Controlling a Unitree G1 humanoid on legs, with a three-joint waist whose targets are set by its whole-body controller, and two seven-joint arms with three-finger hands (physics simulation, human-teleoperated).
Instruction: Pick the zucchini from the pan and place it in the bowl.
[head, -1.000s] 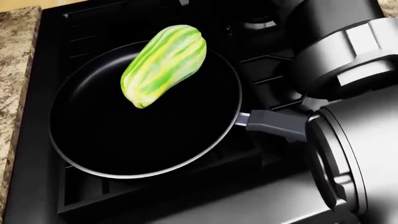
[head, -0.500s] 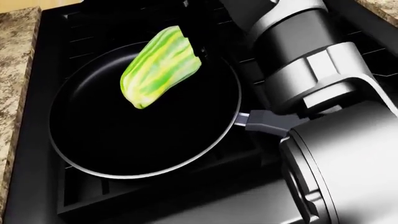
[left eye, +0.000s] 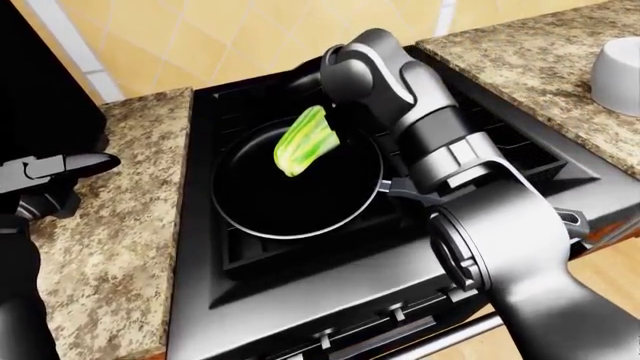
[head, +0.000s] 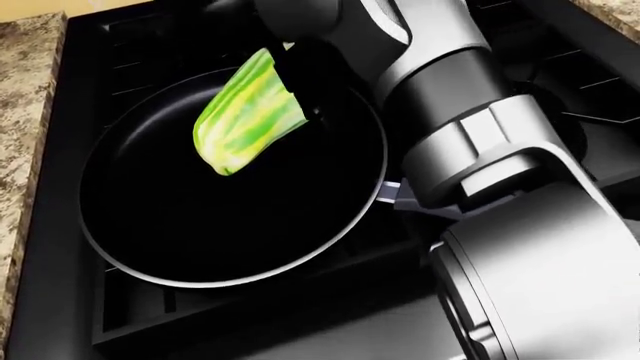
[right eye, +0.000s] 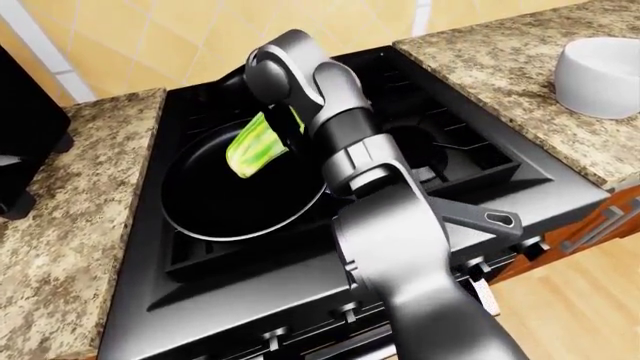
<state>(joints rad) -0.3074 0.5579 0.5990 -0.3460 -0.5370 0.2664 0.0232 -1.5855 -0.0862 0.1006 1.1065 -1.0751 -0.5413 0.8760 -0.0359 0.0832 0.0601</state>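
A green-and-yellow striped zucchini (head: 243, 121) lies tilted in the upper part of the black pan (head: 230, 225) on the stove. My right hand (head: 302, 96) has come over the zucchini's upper right end. Its dark fingers (right eye: 294, 124) stand along that end and cover part of it, and I see no closed grasp. The grey wrist and forearm hide most of the hand. My left hand (left eye: 68, 166) hovers over the left counter, far from the pan, with its fingers stretched out and nothing in them. The white bowl (right eye: 600, 75) stands on the right counter.
The pan handle (head: 400, 196) points right and passes under my right forearm. Granite counters (left eye: 110, 225) flank the black stove (left eye: 300, 285). A tall black block (left eye: 40, 75) stands at the far left. Stove knobs run along the bottom edge.
My right arm has swung left and slightly down across the head view, bringing the hand over the zucchini's upper right end. The zucchini and pan have not moved.
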